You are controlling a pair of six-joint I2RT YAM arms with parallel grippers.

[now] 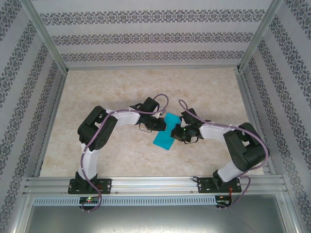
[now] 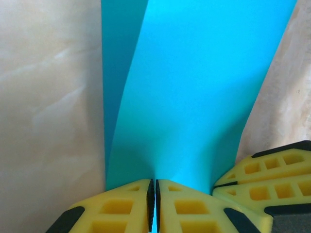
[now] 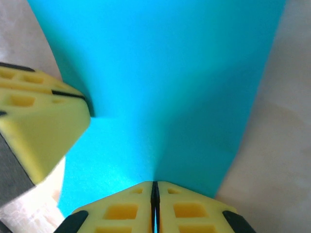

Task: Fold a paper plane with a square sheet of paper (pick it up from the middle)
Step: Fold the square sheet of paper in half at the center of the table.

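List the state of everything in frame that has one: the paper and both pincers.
square sheet of paper: folded into a narrower shape with one layer over another, pinched on opposite sides and bowed between the two grips.
left pincer: shut on the paper's edge, pads together with the sheet between them.
right pincer: shut on the paper's opposite edge, pads together with the sheet between them.
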